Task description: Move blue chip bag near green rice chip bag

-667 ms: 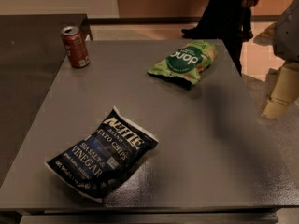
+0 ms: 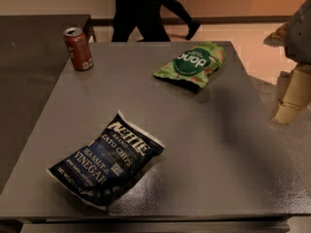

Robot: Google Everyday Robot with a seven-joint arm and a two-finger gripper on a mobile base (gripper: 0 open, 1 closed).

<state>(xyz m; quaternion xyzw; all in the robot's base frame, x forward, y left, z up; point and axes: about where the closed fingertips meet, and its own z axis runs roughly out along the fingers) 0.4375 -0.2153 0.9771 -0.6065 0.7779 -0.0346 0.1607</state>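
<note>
The blue chip bag (image 2: 107,161), dark navy with white lettering, lies flat near the front left corner of a grey bench (image 2: 218,144). Nothing touches it. The green rice chip bag (image 2: 192,64) lies toward the far right of the same bench, well apart from the blue one, with bare grey surface between them. A red soda can (image 2: 78,48) stands upright near the far left edge.

Since a moment ago, both bags, the can and the robot have kept their places. Only a person in dark clothes (image 2: 141,13) has walked leftward behind the bench. So the task appears not yet begun: the blue bag has yet to be grasped.

The claw (image 2: 290,101), cream-coloured, hangs at the right of the view, beyond the bench's right edge. It is well apart from the blue bag and nearer the green one. It is spread wide, and it holds nothing.
</note>
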